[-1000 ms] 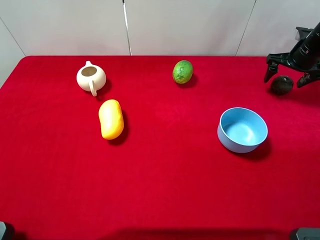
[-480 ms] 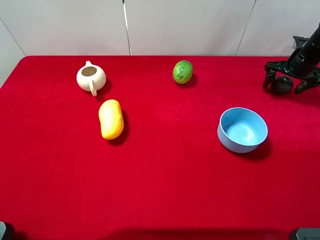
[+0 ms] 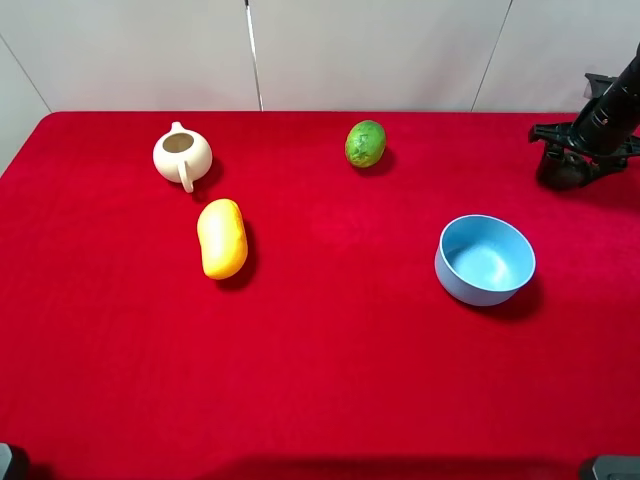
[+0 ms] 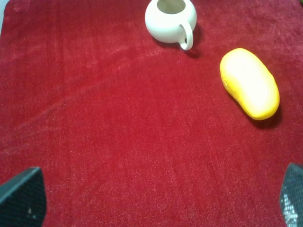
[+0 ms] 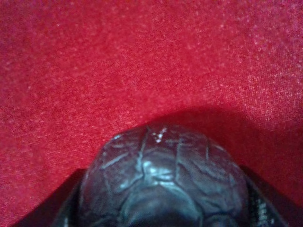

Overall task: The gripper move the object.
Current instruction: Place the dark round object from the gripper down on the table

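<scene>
The object, a small dark brown-purple ball with a glossy cracked skin point(image 5: 163, 179), sits on the red cloth at the far right back of the table. In the exterior high view it point(image 3: 562, 174) is mostly hidden by my right gripper point(image 3: 572, 165). The gripper's black claw fingers are drawn in around it. In the right wrist view the fingers point(image 5: 68, 205) press against both sides of the ball. My left gripper point(image 4: 157, 196) is open and empty, its two fingertips wide apart over bare cloth near the table's left side.
A white teapot point(image 3: 182, 155) stands at the back left, with a yellow mango point(image 3: 222, 238) in front of it; both show in the left wrist view point(image 4: 170, 18) point(image 4: 249, 82). A green oval fruit point(image 3: 366, 144) lies at the back middle. A blue bowl point(image 3: 485, 260) stands in front of the right gripper.
My right gripper has come down over the dark ball and its fingers have drawn in from a wide spread to grip it. The ball has not moved. Nothing else has moved.
</scene>
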### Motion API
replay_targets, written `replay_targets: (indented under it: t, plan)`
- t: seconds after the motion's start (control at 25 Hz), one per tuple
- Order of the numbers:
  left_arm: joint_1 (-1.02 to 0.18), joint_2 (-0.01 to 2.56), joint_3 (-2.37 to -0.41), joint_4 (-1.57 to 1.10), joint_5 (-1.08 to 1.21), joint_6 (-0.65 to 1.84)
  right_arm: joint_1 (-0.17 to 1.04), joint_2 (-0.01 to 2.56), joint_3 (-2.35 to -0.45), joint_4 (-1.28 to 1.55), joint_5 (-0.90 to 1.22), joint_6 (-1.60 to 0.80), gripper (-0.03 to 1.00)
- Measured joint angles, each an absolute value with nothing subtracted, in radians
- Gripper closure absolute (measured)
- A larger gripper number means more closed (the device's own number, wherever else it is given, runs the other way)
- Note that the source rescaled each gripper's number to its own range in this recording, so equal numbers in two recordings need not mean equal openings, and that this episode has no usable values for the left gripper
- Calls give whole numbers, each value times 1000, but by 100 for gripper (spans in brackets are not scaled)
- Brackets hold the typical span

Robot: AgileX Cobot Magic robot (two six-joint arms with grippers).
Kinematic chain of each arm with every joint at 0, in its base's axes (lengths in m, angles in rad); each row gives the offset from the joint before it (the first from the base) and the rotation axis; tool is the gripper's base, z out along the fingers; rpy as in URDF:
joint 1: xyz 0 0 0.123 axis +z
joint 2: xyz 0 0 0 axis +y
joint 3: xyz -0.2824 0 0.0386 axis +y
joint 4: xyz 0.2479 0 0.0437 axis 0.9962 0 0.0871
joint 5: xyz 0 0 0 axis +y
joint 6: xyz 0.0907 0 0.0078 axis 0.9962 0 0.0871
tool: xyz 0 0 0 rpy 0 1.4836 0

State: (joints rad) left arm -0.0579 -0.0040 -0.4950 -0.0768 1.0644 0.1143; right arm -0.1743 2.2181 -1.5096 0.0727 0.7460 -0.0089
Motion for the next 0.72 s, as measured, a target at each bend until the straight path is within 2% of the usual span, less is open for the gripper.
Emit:
replay_targets:
  t: [0.72]
  plan:
    - [-58, -4, -495, -77, 1064, 114, -174, 2092, -1510, 85, 875, -9, 97]
